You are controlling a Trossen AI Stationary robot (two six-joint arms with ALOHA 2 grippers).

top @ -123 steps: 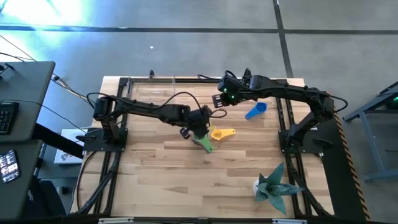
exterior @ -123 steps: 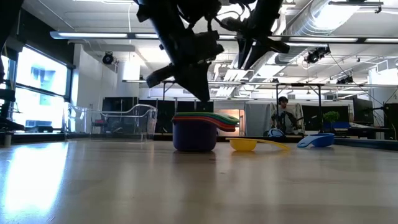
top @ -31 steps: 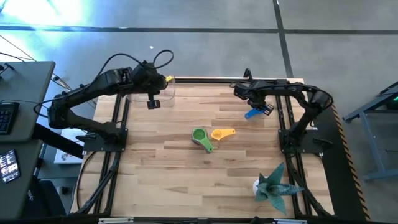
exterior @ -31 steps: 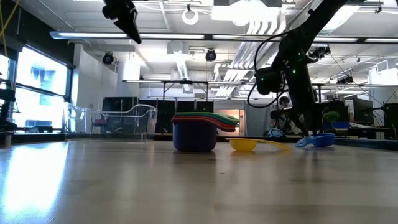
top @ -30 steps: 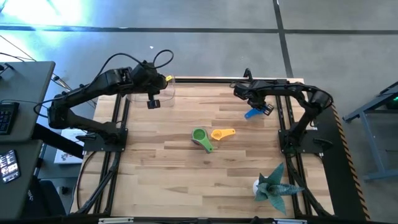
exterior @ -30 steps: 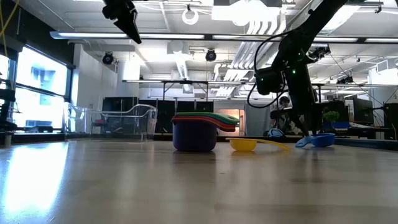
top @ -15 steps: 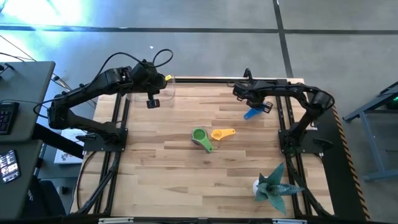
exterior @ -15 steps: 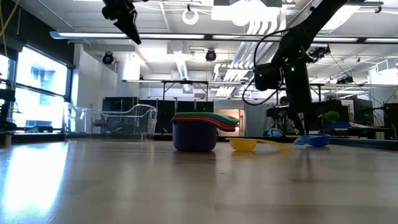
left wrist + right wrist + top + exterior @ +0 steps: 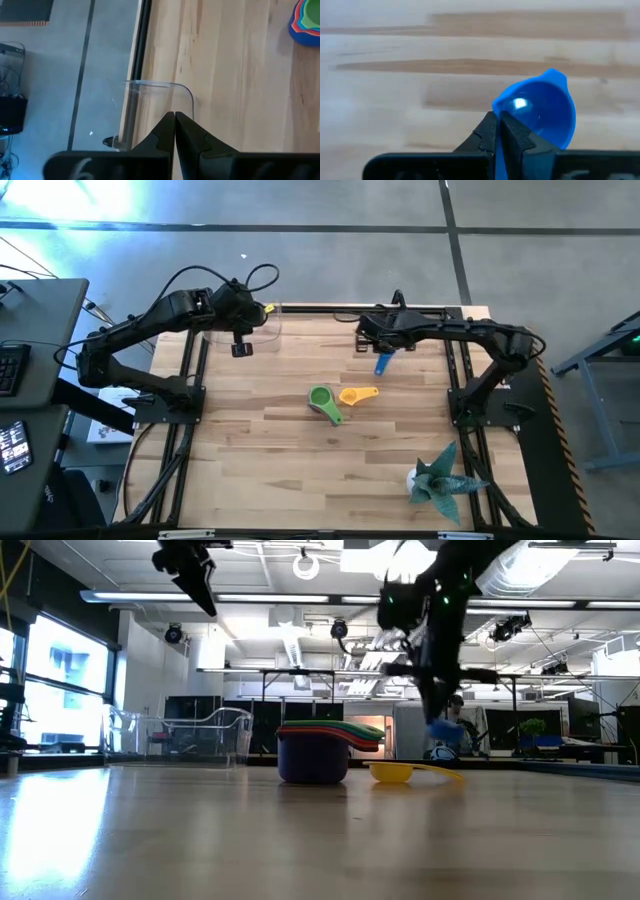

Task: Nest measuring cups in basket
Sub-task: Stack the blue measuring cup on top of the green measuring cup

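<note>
— How should we carry this step through?

— Our right gripper is pinched on the blue cup, lifted clear of the wood at the far middle of the table. We judge the cup should travel level to the nested stack, with green on top, at the table's centre, and drop in bowl-first, handle lined up with the others. The yellow cup lies just right of that stack, so we'd come in from the far side to avoid knocking it.

— And the other arm, the basket?

— The left gripper hangs with its fingers pressed together, holding nothing, above the clear basket at the far left corner.

— The surroundings?

— A pale plank tabletop, black frame rails, a spiky teal figure near right; beyond, a workshop with ceiling ducts and a person.
</note>
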